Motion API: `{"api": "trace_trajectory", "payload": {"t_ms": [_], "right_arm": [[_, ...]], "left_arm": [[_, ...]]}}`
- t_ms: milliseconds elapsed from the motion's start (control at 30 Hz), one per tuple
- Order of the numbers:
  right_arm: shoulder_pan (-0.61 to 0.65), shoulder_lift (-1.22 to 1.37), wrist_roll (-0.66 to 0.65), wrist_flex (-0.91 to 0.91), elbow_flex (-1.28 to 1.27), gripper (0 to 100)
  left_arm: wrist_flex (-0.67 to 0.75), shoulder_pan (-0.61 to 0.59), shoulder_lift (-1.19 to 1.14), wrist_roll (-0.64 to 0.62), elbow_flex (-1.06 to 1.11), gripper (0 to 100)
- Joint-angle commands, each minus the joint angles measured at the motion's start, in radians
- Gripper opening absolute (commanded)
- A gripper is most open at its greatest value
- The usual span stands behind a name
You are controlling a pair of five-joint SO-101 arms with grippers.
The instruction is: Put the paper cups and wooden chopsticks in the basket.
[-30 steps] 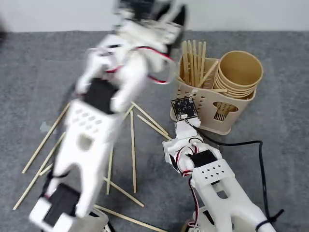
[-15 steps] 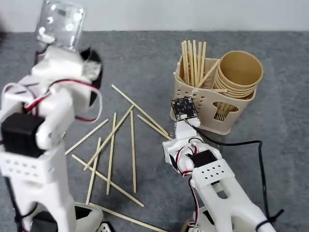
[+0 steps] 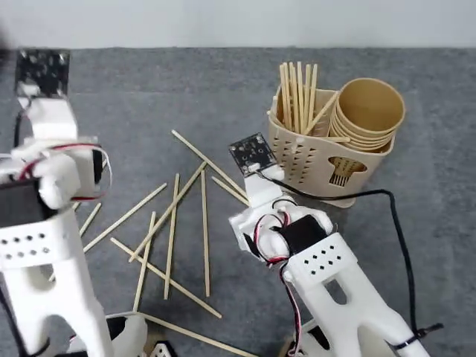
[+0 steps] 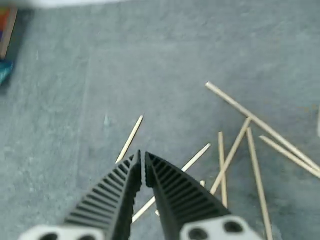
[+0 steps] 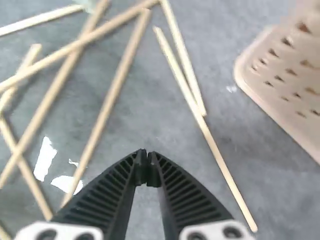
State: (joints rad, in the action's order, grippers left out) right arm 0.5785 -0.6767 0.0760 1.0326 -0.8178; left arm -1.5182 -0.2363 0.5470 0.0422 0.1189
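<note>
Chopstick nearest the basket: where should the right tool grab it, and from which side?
Take the chopstick on the half nearest the right tool, from straight above, jaws across it. It lies flat on the carpet, that half clear of the neighbouring chopstick.

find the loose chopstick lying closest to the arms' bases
The chopstick slanting between the bases of the left arm and the right arm; every other loose one lies farther out.

Matt wooden chopsticks [image 3: 204, 223] and plastic basket [image 3: 312, 160] rest on rough cloth [image 3: 149, 97].

Left hand [image 4: 142, 160] is swinging back away from the basket [image 3: 312, 160], and right hand [image 5: 145, 160] is nudging over toward the loose chopsticks [image 3: 204, 230].
</note>
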Motion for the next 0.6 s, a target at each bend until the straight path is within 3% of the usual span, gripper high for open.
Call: {"api": "trace_trajectory", "payload": {"t_ms": [0, 267, 567], "right_arm": [[0.047, -0.024, 0.032, 0.035, 0.115, 7.4], [0.048, 0.202, 0.078, 0.030, 0.295, 10.2], [0.042, 0.668, -0.141, 0.038, 0.554, 24.3]], "left_arm": [[0.166, -0.031, 0.132, 0.009, 0.249, 1], [0.374, -0.035, 0.345, 0.006, 0.688, 1], [0.473, -0.037, 0.477, 0.009, 0.981, 1]]}}
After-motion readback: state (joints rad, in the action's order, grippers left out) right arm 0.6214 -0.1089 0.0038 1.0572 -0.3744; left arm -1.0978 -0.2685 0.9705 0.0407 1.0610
